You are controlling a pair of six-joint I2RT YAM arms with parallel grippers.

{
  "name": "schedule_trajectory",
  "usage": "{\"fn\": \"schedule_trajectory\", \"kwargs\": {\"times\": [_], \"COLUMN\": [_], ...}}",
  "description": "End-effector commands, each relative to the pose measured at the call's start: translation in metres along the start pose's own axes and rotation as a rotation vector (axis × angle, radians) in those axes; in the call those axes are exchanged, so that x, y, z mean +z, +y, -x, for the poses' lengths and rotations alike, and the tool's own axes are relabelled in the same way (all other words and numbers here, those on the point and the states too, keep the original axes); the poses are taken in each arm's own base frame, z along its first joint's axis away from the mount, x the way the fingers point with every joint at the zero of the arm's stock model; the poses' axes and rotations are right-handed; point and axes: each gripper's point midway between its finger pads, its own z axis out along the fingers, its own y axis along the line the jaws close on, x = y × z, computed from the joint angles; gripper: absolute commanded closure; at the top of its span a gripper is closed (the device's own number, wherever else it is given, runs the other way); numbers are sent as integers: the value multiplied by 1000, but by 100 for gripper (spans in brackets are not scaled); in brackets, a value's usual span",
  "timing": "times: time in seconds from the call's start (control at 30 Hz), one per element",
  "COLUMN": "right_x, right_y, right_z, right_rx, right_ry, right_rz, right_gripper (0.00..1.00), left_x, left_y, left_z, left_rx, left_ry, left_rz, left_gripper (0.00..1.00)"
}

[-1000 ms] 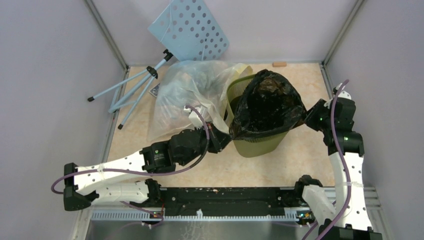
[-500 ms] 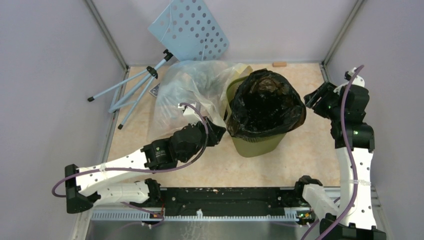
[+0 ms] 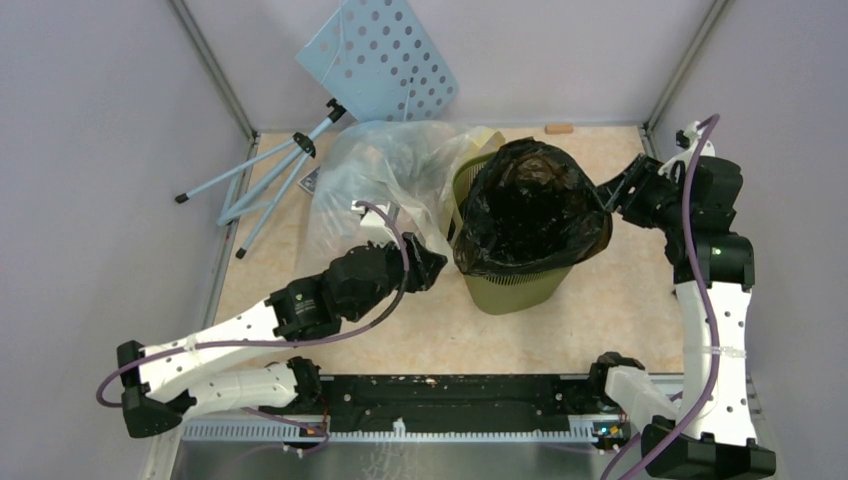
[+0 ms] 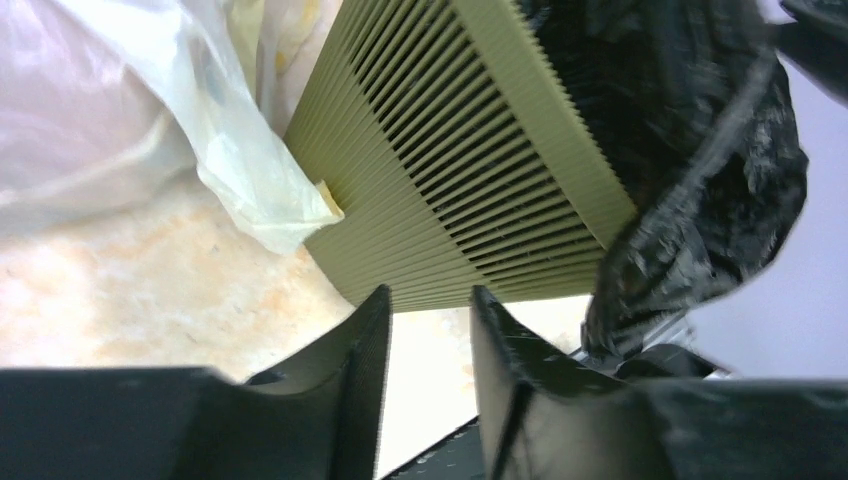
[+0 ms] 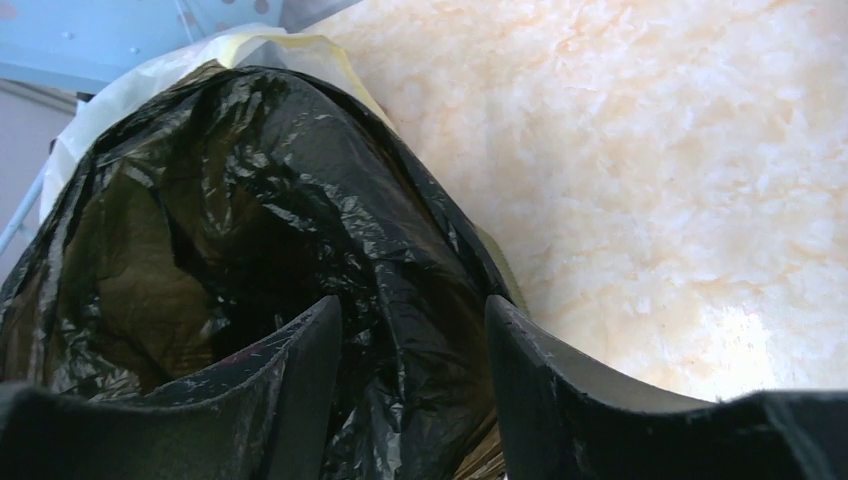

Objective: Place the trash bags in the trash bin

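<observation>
The trash bin (image 3: 515, 285) stands upright approx. mid-table, and the trash bag (image 3: 530, 205) sits in its mouth, opened wide, w/ the black plastic spilling over the front and right rim and hanging partway down the outside. The bin's back-left rim is bare green. The left gripper (image 3: 432, 268) is up beside the bin's left wall, close but not touching. From its wrist cam the left gripper (image 4: 430, 295) has its jaws apart w/ nothing btwn them, just the slatted wall of the bin (image 4: 450, 170) ahead and the bag (image 4: 700, 180) drooping over the top. The right gripper (image 3: 612, 195) is up at the bag's right edge. In its own view the right gripper (image 5: 412, 305) has its fingers spread, w/ crinkled black film (image 5: 250, 220) showing in the gap and not pinched. A big clear plastic bag (image 3: 370, 185) lies against the bin's left-back side, one corner of it (image 4: 260, 190) resting on the green wall. Behind that, a pale blue perforated board (image 3: 380, 60) on a folded stand (image 3: 265, 175) leans at the back-left corner. The table (image 3: 600, 310) is pale marbled beige.
</observation>
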Motion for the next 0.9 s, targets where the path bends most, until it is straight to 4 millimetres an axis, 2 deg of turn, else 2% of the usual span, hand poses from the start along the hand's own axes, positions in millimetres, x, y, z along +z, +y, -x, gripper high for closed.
{"fn": "schedule_trajectory", "kwargs": {"times": [0.0, 0.07, 0.17, 0.23, 0.3, 0.53, 0.7, 0.77, 0.87], "right_x": [-10, -9, -9, -10, -9, -4, -2, -2, -1], "right_y": [14, 12, 10, 10, 11, 5, 2, 0, 0], "right_z": [6, 1, -3, -2, -1, -4, -9, -8, -9], "right_rx": [-27, -29, -40, -45, -48, -56, -64, -73, -78], "right_ry": [1, 16, 26, 25, 28, 30, 43, 40, 40], "right_rz": [57, 56, 49, 45, 45, 10, -2, -10, -14], "right_gripper": [46, 46, 46, 45, 45, 48, 51, 53, 55], "left_x": [-38, -47, -49, -40, -28, 21, 60, 69, 79], "left_y": [-46, -56, -72, -83, -91, -103, -96, -93, -86], "left_z": [61, 79, 97, 104, 110, 128, 126, 124, 124], "left_rx": [159, 194, 270, 330, 393, 504, 515, 522, 518], "left_ry": [-92, -117, -120, -98, -76, -51, 6, 21, 29], "left_rz": [-185, -206, -209, -198, -166, -87, -63, -57, -35], "left_gripper": [43, 34, 23, 16, 14, 28, 30, 31, 38]}}
